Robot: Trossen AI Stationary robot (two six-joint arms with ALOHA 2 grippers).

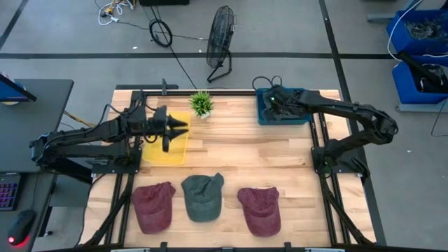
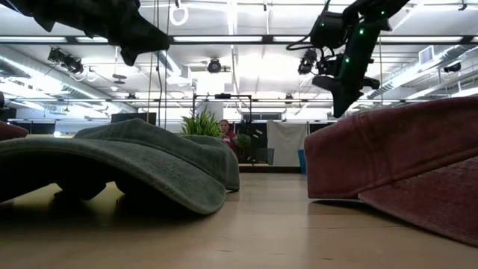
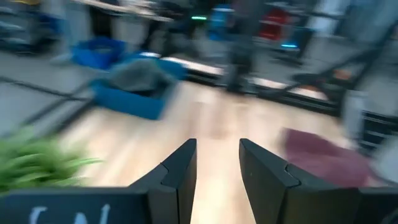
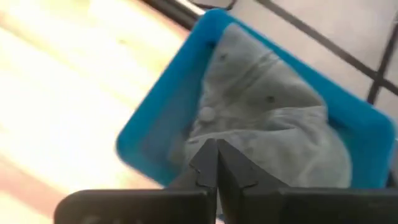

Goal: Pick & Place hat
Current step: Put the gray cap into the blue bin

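Overhead, the right gripper (image 1: 271,100) hangs above the blue bin (image 1: 304,116) at the table's far right corner, and its wrist view shows the two fingers pressed together with nothing between them, just over a grey hat (image 4: 273,124) lying inside the bin. That hat appears placed, so the step in hand is judged to be the release and the start of a new pick. The left gripper (image 1: 187,129) is poised over the yellow bin (image 1: 165,152) on the left side of the table, beside a small potted plant (image 1: 201,104); its fingers (image 3: 264,171) stand a little apart and hold nothing. Three hats lie in a row along the near edge: a maroon hat (image 1: 153,204), a green hat (image 1: 203,196) and a second maroon hat (image 1: 261,208). Next, an arm would probably need to travel to that row, open wide and descend onto a crown.
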